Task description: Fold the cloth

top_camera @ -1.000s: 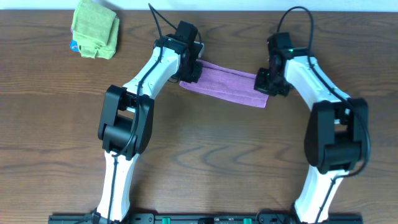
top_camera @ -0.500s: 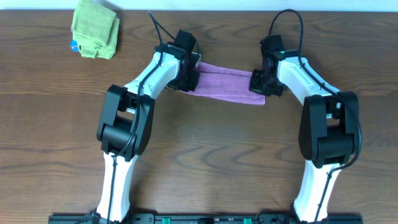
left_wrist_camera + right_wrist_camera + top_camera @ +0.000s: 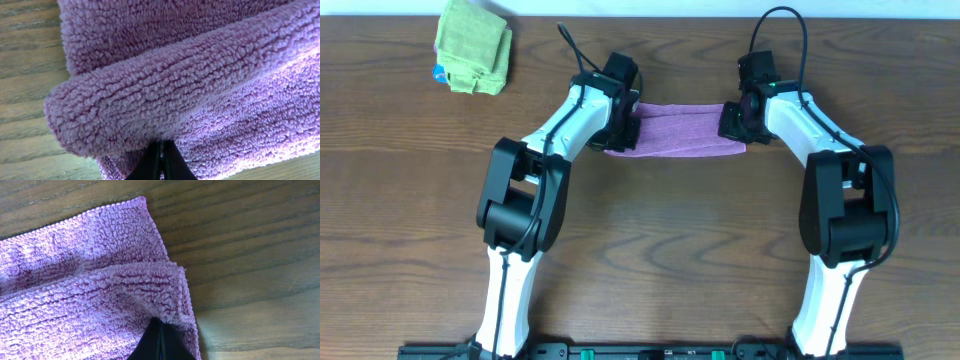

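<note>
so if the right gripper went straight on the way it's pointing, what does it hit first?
The cloth: the right gripper is shut on its folded edge, so fabric sits right at the tips. Past that is probably the lower cloth layer, then the table; depth is hard to judge.

The cloth (image 3: 680,132), purple, lies as a narrow band on the worktop (image 3: 670,240), spanning from the left gripper (image 3: 623,128) to the right gripper (image 3: 734,122). A folded green cloth (image 3: 473,47) sits well apart, far left.
</note>
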Controlling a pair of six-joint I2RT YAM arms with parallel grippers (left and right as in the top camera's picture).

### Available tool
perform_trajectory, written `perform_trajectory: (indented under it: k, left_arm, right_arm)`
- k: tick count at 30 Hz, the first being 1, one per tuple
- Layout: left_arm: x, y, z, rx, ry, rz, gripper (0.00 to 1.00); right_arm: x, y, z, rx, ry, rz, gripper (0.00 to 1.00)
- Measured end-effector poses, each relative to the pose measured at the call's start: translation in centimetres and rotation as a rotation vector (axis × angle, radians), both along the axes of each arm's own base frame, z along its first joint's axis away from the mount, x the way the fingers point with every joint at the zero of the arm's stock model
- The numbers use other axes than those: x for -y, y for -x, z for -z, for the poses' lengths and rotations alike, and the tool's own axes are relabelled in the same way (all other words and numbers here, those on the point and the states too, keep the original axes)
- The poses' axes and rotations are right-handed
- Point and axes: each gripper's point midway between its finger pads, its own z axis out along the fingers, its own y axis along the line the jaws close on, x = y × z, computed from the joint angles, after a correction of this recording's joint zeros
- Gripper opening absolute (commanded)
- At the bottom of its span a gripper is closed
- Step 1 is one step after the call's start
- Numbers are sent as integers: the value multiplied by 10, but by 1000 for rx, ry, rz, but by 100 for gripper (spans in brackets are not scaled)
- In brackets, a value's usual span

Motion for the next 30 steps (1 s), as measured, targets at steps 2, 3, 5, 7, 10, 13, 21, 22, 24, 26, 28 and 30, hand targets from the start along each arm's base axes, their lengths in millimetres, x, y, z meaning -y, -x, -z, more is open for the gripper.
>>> perform_trajectory:
  k: [2, 3, 5, 7, 10, 13, 21, 22, 24, 26, 28, 30]
  left_arm:
    - [1, -1, 0, 4, -4, -6, 6]
    - [1, -1, 0, 5, -5, -10, 6]
    - [0, -1, 0, 7, -4, -17, 6]
    - [0, -2, -1, 8, -4, -22, 6]
    - [-1, -2, -1, 10, -7, -28, 6]
    - [-2, -3, -1, 12, -7, -29, 6]
    - [-2, -4, -1, 18, -8, -30, 6]
    - [-2, -4, -1, 18, -8, -30, 6]
    - [-1, -5, -1, 20, -8, -30, 6]
    - [-2, -5, -1, 20, -8, -30, 6]
    - [-1, -5, -2, 21, -7, -30, 6]
    - [-1, -6, -2, 25, -8, -30, 6]
  right_arm:
    - [0, 1, 0, -6, 0, -3, 1]
    - [-1, 3, 0, -14, -3, -4, 1]
    - [-1, 7, 0, -32, -8, -8, 2]
    - [-2, 11, -1, -47, -11, -13, 2]
    - [-3, 18, -9, -62, -14, -34, 39]
    - [-4, 19, -37, -26, -18, -64, 54]
    - [26, 29, -116, 83, -82, -60, 69]
    - [34, 29, -116, 84, -111, -58, 70]
    - [49, 27, -113, 95, -191, -58, 80]
    - [64, 28, -106, 111, -282, -53, 84]
    - [69, 27, -99, 159, -420, -74, 85]
    - [62, 31, -92, 178, -546, -101, 87]
